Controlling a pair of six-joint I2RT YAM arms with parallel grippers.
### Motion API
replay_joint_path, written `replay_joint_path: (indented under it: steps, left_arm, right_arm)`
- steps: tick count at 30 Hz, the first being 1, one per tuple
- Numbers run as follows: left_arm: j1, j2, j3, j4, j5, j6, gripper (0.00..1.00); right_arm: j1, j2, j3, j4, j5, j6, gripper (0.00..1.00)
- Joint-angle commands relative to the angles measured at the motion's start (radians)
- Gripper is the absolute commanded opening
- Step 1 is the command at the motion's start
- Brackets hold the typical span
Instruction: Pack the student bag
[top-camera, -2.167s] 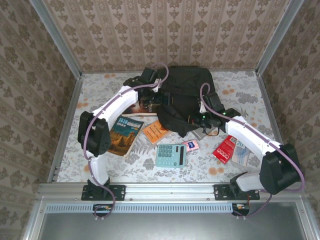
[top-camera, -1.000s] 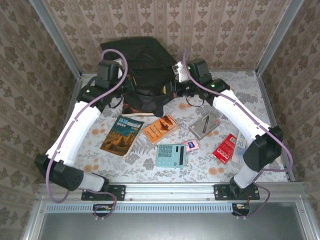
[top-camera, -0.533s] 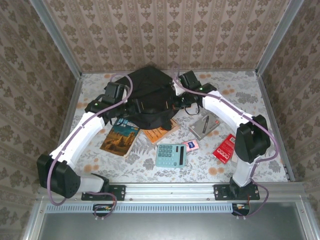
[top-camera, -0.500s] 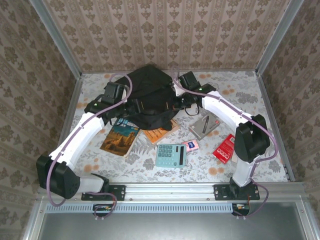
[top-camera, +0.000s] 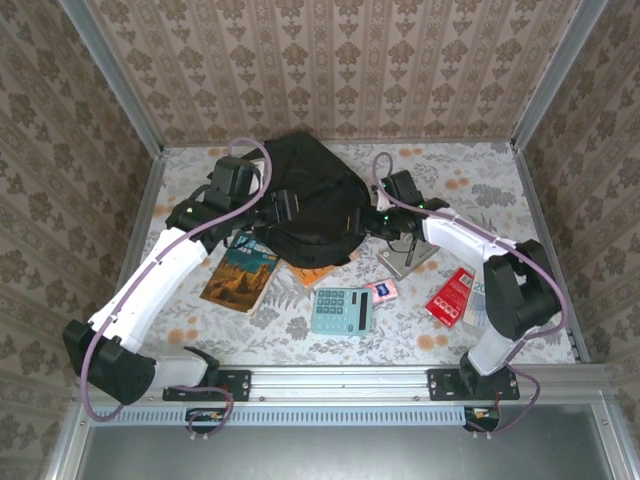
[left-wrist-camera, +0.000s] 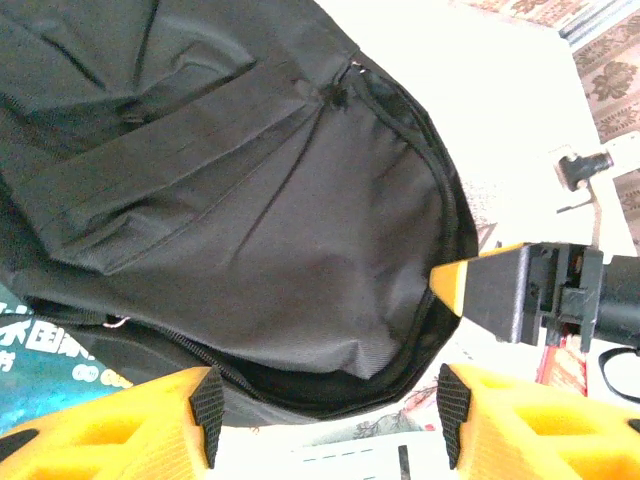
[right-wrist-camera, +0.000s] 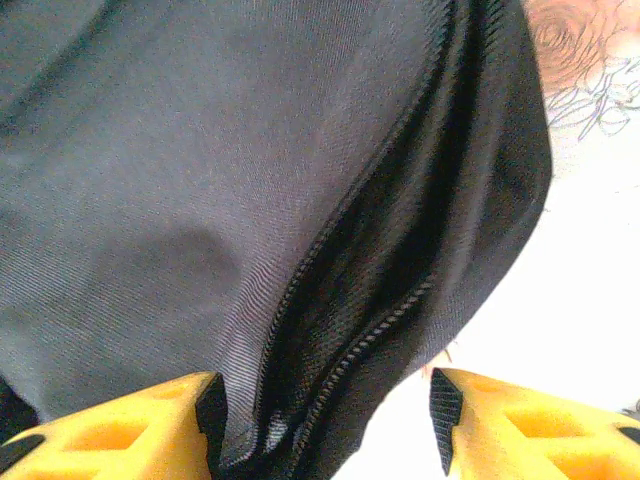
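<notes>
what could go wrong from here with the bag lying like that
The student bag lies slumped over part of the orange book; pulling that book out may drag the bag. Its zip opening sags nearly flat, so items might catch on the edge.

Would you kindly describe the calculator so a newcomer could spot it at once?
Start at the black student bag at the back of the table. Come straight toward the near edge, past the orange book against the bag. The calculator lies there: the only pale teal slab with rows of keys, a small pink card beside it.
</notes>
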Motion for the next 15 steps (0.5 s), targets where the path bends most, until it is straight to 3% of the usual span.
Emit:
replay_joint_path:
  steps: [1,5,15]
  left_arm:
    - [-0.026,0.026,0.039,0.007,0.001,0.055,0.61]
    - [-0.056,0.072,0.095,-0.01,-0.011,0.074,0.61]
    - [-0.066,0.162,0.183,0.011,0.031,0.086,0.61]
  right_arm:
    - [-0.012,-0.051,-0.051,0.227,-0.089,0.155,0.58]
    - [-0.027,-0.037,-0.085,0.282,-0.124,0.205,0.5]
    - [-0.062,-0.03,-0.158,0.392,-0.186,0.273,0.08]
